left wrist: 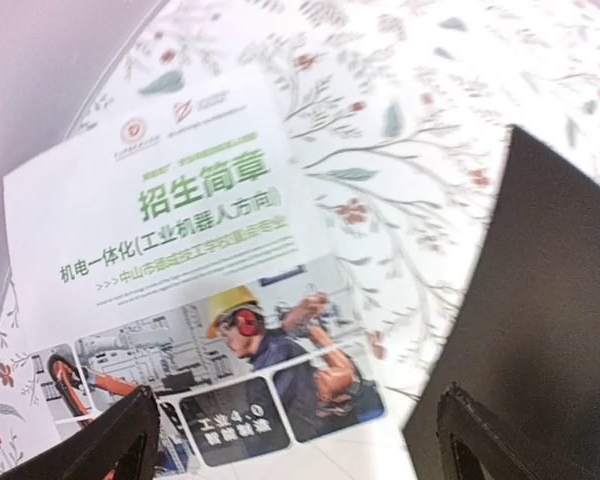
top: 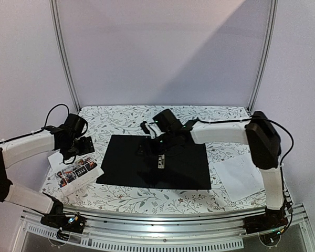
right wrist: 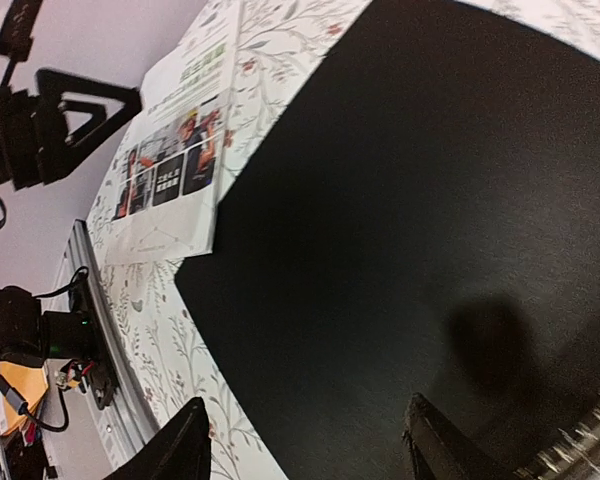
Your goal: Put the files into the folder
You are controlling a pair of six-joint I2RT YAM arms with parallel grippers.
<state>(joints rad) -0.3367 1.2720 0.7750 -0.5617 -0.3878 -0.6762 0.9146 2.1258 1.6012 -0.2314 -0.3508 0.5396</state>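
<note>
The folder (top: pixel 184 168) lies open in the middle of the table, black inside up, with its metal clip (top: pixel 160 160) at the centre. A leaflet with colour photos (top: pixel 73 170) lies flat left of the folder. A white sheet (top: pixel 241 176) lies to its right. My left gripper (left wrist: pixel 290 450) hovers open over the leaflet (left wrist: pixel 180 250), at its corner beside the folder's edge (left wrist: pixel 550 300), with nothing between its fingers. My right gripper (right wrist: pixel 310 450) stands open and empty above the folder's black left half (right wrist: pixel 400 200). The leaflet (right wrist: pixel 175 150) shows beyond it.
A floral cloth (top: pixel 121 197) covers the table. A metal rail (top: pixel 163 228) runs along the near edge with both arm bases on it. Two slanted poles (top: pixel 65 58) and a pale wall close the back. Cables (right wrist: pixel 20 400) hang off the front left.
</note>
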